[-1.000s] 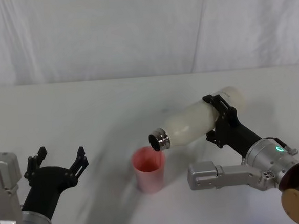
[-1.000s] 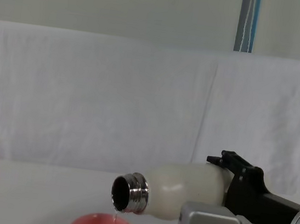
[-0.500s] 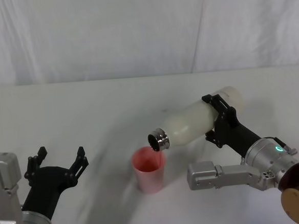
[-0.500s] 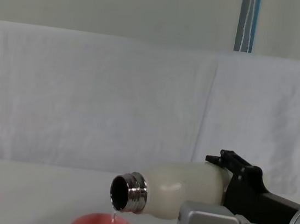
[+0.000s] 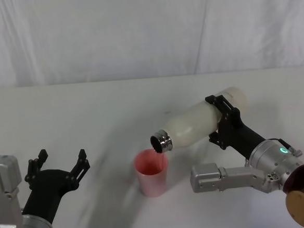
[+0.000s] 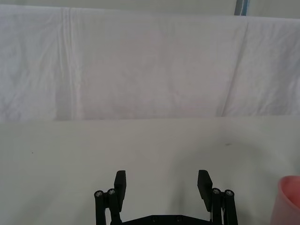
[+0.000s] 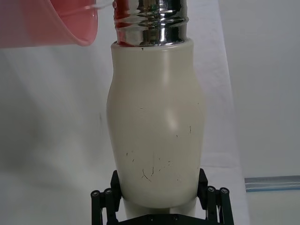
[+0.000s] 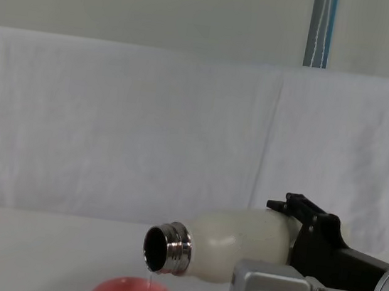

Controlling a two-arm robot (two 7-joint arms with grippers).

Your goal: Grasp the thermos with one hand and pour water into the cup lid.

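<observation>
**A:** What fills the scene, biggest thing first?

**B:** A white bench [image 5: 63, 115] spans the head view, a white cloth backdrop [image 5: 136, 31] hanging behind it. Right of centre, the tall cream-white steel-necked thermos [image 5: 199, 123] lies tipped almost level, its shiny threaded mouth pointing left and slightly down. The right gripper [image 5: 223, 120], black fingers on a silver-grey body, reaches in from the lower right; its fingers are clamped round the bottle's base end.

**A:** And the cup?

**B:** The small round pink cup lid [image 5: 152, 171] stands on the bench at lower centre, directly under the mouth. In the chest view a thin thread of water [image 8: 151, 280] falls from the neck into it.

**A:** What has changed?

**B:** Almost nothing over the last second. The mouth has shifted very slightly, and the trickle carries on. I judge the pour is underway and steady.

**A:** The other arm?

**B:** The left gripper [image 5: 59, 163] waits at lower left, fingers spread wide, holding nothing.
</observation>
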